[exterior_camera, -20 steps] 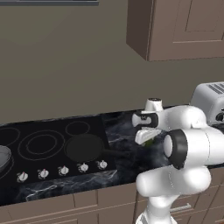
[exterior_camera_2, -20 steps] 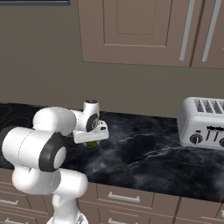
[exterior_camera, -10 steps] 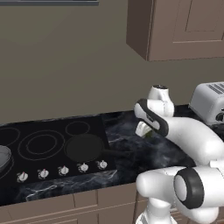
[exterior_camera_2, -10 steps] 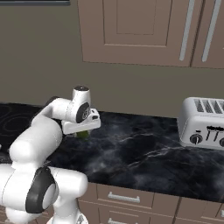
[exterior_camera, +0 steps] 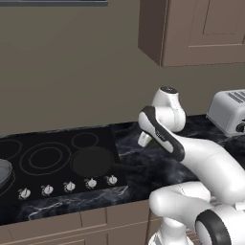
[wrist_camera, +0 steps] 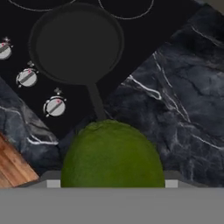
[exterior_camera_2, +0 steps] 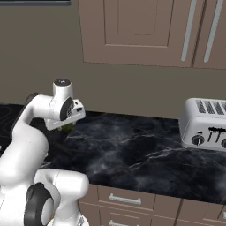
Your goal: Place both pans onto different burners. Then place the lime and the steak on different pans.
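lime [wrist_camera: 112, 153] clamped in gripper [wrist_camera: 109, 181], aloft over counter beside cooktop [exterior_camera: 28, 143]; black pan [wrist_camera: 76, 43] on burner just ahead; advise carrying over pan centre, lowering close before release; round fruit likely rolls.

The lime [wrist_camera: 112, 153] sits in the end effector [wrist_camera: 109, 175], above the counter [wrist_camera: 175, 96] beside the black pan [wrist_camera: 76, 43].
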